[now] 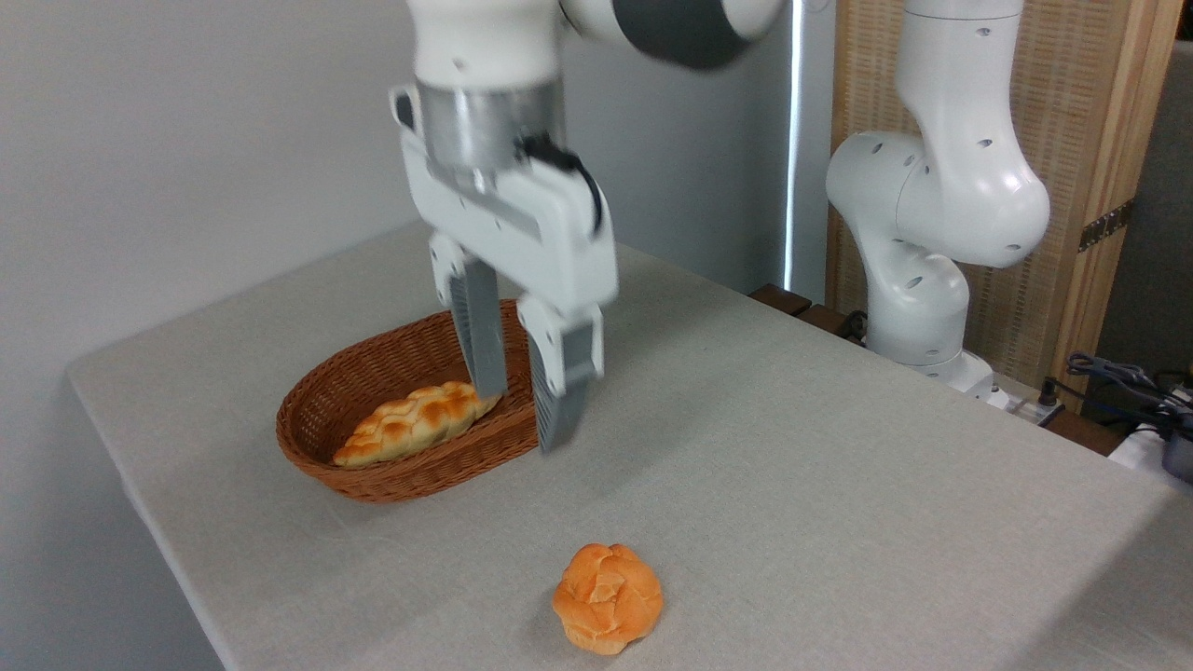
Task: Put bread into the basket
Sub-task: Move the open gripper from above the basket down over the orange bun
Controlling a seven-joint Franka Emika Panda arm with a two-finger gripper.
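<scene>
Nearest, bread [608,598] looks light, soft, crushable; grip its rounded sides gently. End effector [524,416] hangs empty, fingers apart, by the basket [317,410].

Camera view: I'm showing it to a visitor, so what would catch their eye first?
The big white gripper hangs open above the right end of the basket, which holds a braided loaf. Next, the orange bun sits alone on the table, in front.
</scene>
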